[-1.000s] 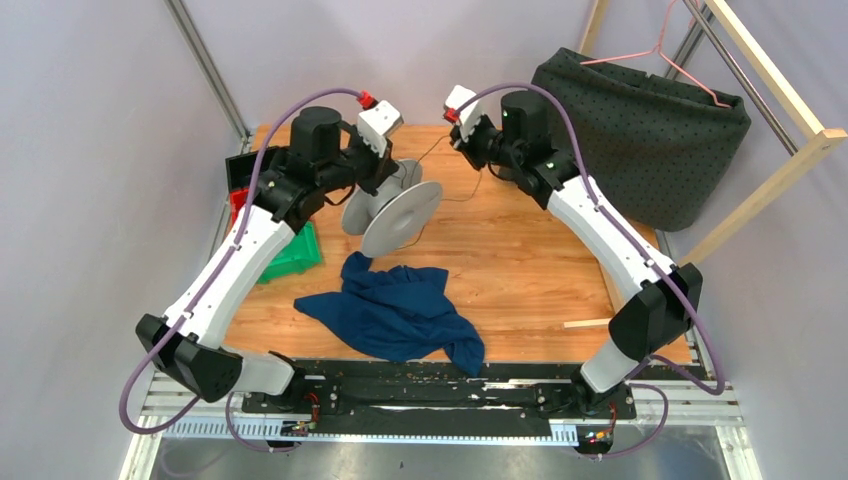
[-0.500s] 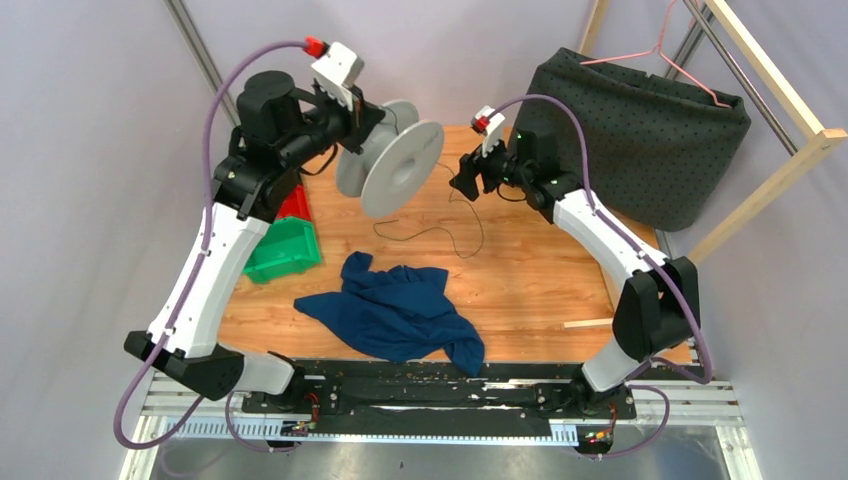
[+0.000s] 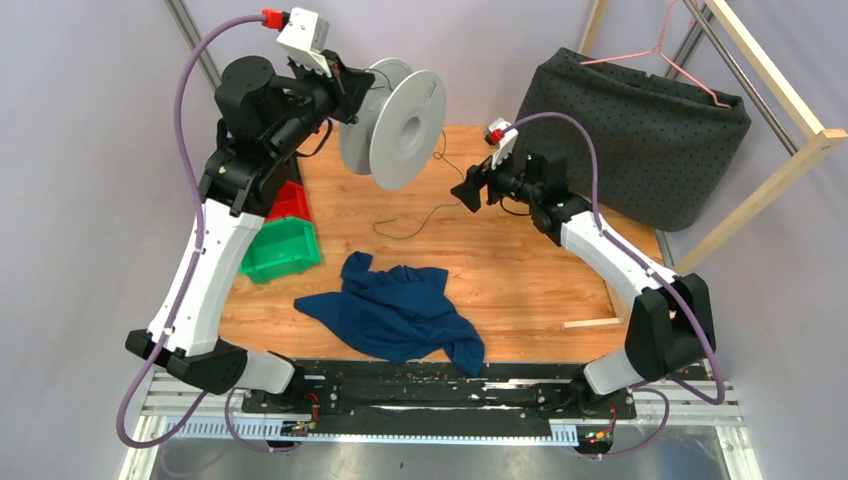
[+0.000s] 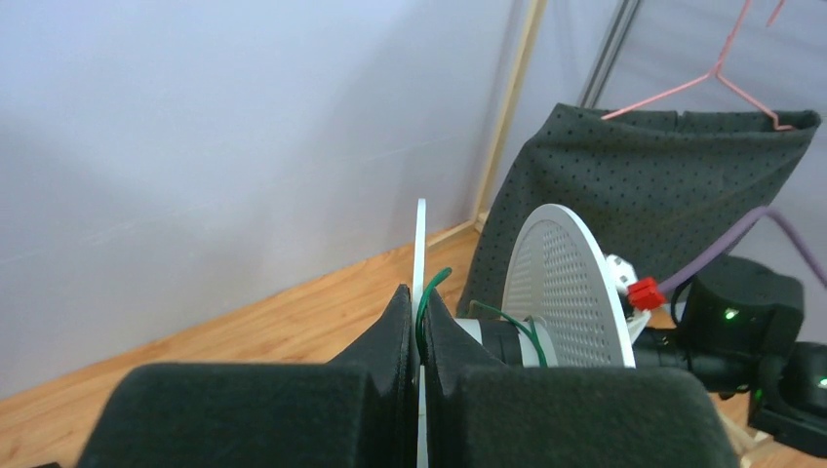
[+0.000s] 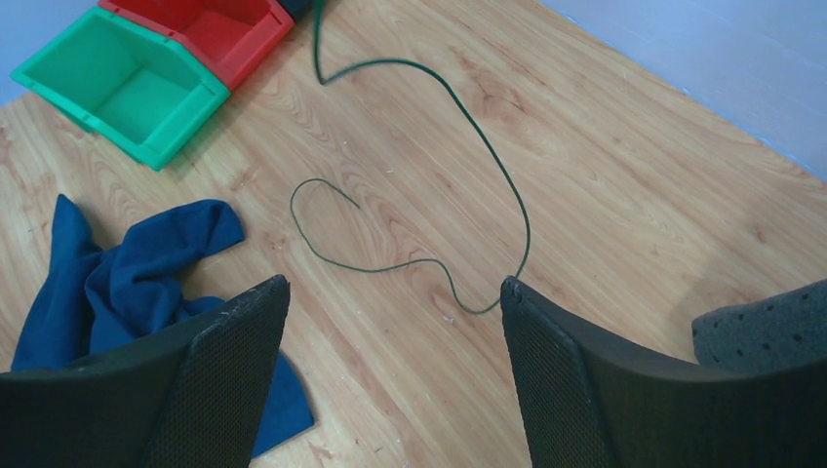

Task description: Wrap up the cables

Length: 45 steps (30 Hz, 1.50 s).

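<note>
A white perforated spool point(image 3: 400, 120) hangs high over the table's far left, its thin near flange point(image 4: 421, 234) clamped edge-on between the pads of my shut left gripper point(image 4: 417, 292). The cable, a thin dark green wire point(image 4: 507, 319), loops past those pads and onto the spool's hub. From the spool it drops and lies in loose curves on the wood point(image 3: 425, 215), seen as wavy loops in the right wrist view point(image 5: 488, 166). My right gripper point(image 3: 470, 188) hovers right of the spool, above the wire. Its jaws point(image 5: 395, 283) stand wide open with nothing between them.
A crumpled blue cloth point(image 3: 395, 305) lies near the front centre. Green point(image 3: 285, 250) and red point(image 3: 285, 203) bins sit at the left edge. A dark dotted fabric bag point(image 3: 640, 130) with a pink hanger point(image 3: 660, 50) and a wooden frame point(image 3: 770, 90) stand at the right.
My left arm lifted the spool well above the table. My right gripper opened, let the wire go and moved lower. The wire fell slack onto the wood.
</note>
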Each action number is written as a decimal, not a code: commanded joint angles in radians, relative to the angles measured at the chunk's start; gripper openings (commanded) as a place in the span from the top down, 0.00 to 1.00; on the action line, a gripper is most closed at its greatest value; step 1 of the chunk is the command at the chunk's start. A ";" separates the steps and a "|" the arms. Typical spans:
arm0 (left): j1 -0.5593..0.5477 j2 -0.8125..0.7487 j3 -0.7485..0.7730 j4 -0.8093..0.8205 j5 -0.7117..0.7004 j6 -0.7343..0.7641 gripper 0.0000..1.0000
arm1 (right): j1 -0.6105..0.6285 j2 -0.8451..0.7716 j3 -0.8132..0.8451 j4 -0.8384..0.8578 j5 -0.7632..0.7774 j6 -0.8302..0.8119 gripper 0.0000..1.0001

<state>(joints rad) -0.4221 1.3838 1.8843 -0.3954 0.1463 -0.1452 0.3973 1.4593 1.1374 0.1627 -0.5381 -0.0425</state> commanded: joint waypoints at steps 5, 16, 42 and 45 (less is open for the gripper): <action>0.002 -0.006 0.085 0.107 -0.008 -0.052 1.00 | -0.013 0.091 -0.079 0.213 0.132 0.095 0.15; 0.002 -0.020 0.085 0.140 -0.047 -0.080 1.00 | -0.009 0.327 -0.065 0.423 0.287 0.388 0.14; 0.002 0.081 -0.135 0.303 -0.494 -0.263 1.00 | 0.165 0.026 -0.044 -0.233 0.147 0.058 0.99; 0.000 0.122 -0.136 0.309 -0.545 -0.256 1.00 | 0.244 -0.014 0.044 -0.363 0.091 -0.053 0.99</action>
<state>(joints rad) -0.4221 1.4773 1.7401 -0.2111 -0.2691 -0.3550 0.5434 1.4990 1.0756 0.0715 -0.3798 0.1207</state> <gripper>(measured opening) 0.020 0.009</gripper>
